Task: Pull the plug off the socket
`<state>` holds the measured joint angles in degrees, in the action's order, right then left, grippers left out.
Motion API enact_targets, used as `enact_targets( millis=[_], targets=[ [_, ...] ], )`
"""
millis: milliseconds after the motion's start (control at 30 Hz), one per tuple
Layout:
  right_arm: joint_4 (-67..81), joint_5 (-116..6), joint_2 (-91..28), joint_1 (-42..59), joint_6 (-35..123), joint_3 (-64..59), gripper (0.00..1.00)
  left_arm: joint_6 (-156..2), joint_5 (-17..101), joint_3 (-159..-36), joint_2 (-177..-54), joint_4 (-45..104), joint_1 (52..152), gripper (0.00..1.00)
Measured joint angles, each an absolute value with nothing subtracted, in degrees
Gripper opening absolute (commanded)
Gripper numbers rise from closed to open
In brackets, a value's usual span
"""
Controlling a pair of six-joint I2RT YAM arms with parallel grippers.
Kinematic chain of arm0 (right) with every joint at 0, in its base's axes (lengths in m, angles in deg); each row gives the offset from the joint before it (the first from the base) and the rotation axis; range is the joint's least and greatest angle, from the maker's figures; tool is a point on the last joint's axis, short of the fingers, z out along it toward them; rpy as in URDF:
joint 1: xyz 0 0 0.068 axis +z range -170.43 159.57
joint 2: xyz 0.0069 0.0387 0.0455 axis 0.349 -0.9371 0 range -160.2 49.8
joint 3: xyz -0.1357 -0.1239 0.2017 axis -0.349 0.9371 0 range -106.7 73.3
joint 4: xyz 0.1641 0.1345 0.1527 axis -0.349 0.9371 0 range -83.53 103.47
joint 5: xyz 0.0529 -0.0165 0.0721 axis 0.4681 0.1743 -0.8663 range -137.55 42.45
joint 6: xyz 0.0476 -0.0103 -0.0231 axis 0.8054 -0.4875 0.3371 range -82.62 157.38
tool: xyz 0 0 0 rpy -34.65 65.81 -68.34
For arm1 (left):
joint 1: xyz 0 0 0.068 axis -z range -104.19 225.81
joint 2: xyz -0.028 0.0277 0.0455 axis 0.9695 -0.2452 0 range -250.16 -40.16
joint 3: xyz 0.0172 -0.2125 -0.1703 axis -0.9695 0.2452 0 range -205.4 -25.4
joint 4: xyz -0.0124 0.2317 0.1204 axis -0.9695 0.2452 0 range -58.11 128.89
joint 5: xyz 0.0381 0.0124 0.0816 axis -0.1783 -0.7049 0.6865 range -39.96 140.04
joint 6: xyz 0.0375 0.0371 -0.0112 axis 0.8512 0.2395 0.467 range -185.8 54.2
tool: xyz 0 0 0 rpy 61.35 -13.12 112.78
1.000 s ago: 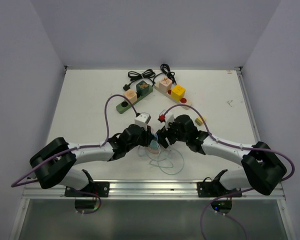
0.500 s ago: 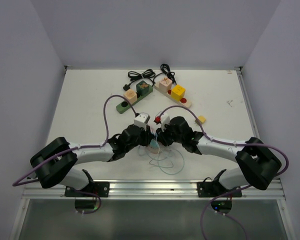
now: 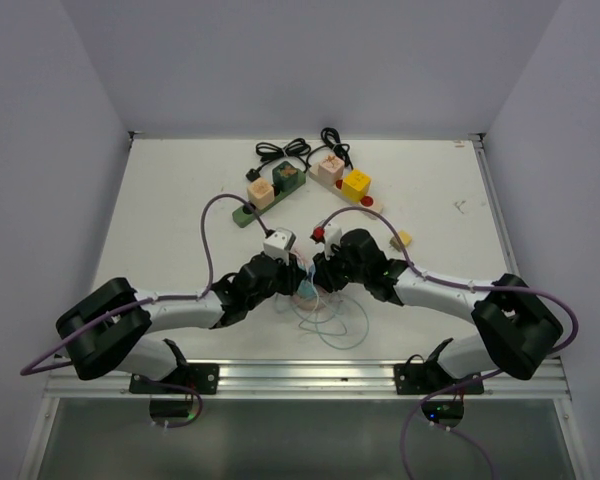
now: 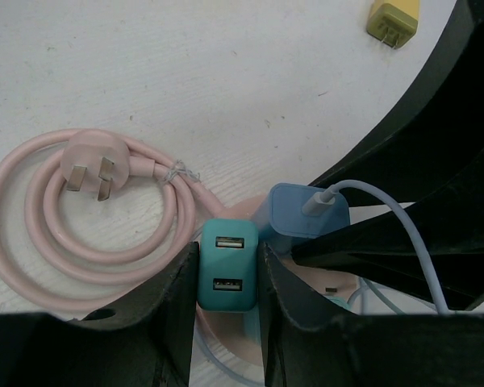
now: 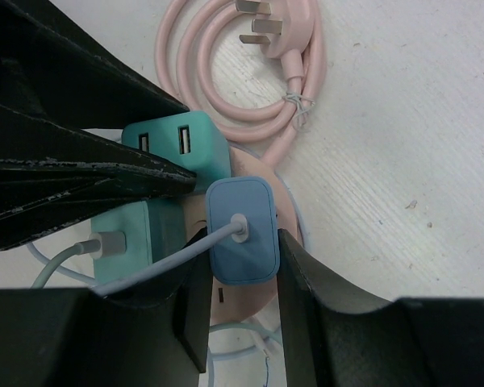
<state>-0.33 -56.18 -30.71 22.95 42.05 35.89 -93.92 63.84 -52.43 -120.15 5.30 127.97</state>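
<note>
A round pink socket (image 5: pixel 252 295) lies on the table with three chargers plugged into it. My left gripper (image 4: pixel 228 274) is shut on a teal two-port USB charger (image 4: pixel 228 260), one finger on each side. My right gripper (image 5: pixel 240 270) is shut on the blue plug (image 5: pixel 242 230), whose pale cable runs off to the front. A lighter teal charger (image 5: pixel 125 238) sits beside them. From above, both grippers (image 3: pixel 308 270) meet nose to nose over the socket, which they partly hide.
The socket's pink cord (image 4: pixel 81 218) lies coiled beside it. A small yellow plug (image 3: pixel 403 239) lies to the right. A green power strip (image 3: pixel 268 192) and a beige one with a yellow cube (image 3: pixel 347 186) lie behind, with black cords. Pale blue cable loops (image 3: pixel 330 322) lie in front.
My right gripper shut on the blue plug. My left gripper stayed shut on the teal charger and barely shifted.
</note>
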Motion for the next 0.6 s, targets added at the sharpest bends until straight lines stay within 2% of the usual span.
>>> enact_targets(
  millis=[433, 600],
  targets=[
    [-0.38, -60.59, -31.38, 20.28, 44.6, 35.17, 0.08, -94.4, 66.38, -51.64, -119.87, 3.13, 128.67, 0.0],
    [-0.55, -53.16, -28.39, 25.88, 38.88, 36.79, 0.06, -95.16, 66.27, -51.69, -119.84, 3.68, 128.91, 0.0]
  ],
)
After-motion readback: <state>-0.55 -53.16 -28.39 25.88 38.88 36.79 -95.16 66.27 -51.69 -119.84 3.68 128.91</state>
